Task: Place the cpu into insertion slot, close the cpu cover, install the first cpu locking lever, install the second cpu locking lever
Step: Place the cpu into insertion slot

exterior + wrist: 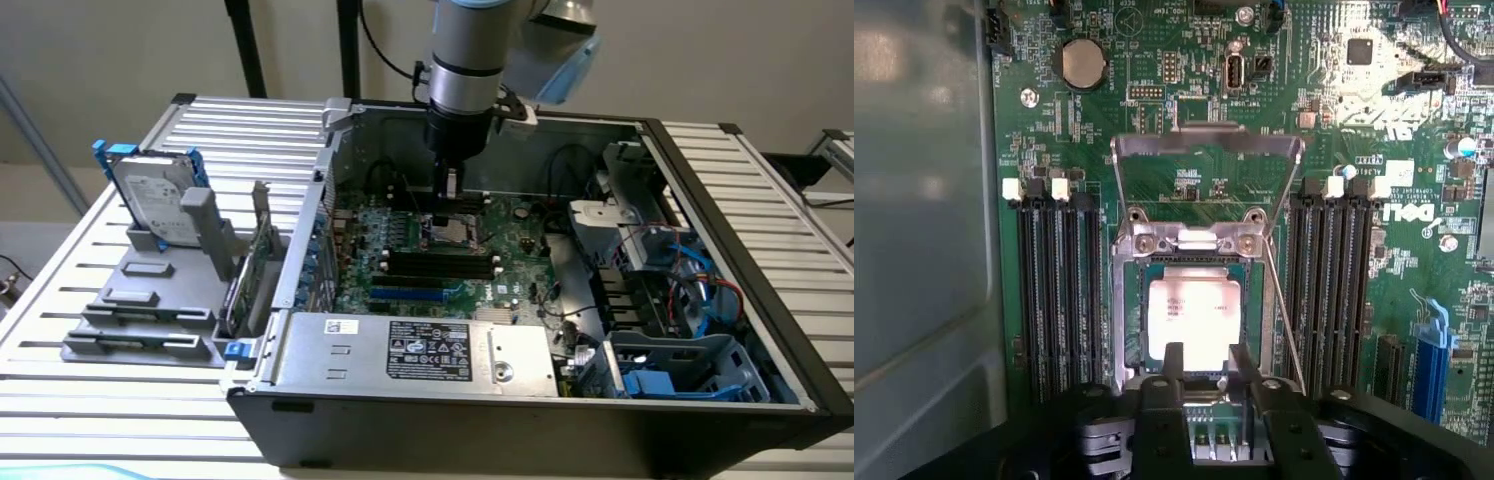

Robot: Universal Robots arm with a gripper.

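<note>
Cpu: the cpu [1194, 315] is lying flat inside the insertion slot [1122, 330], near the middle of the motherboard [1104, 110].
Gripper: the gripper [1206, 362] is hovering over the slot's edge opposite the hinge, fingers narrow and holding nothing.
Cpu cover: the cpu cover [1204, 143] is standing raised (not yet closed).
Technique: the chip is probably needing to sit level within the rim on every side.
Room: memory slots [1059, 290] are crowding both flanks, and a thin lever rod [1284, 320] is slanting beside the slot.
</note>
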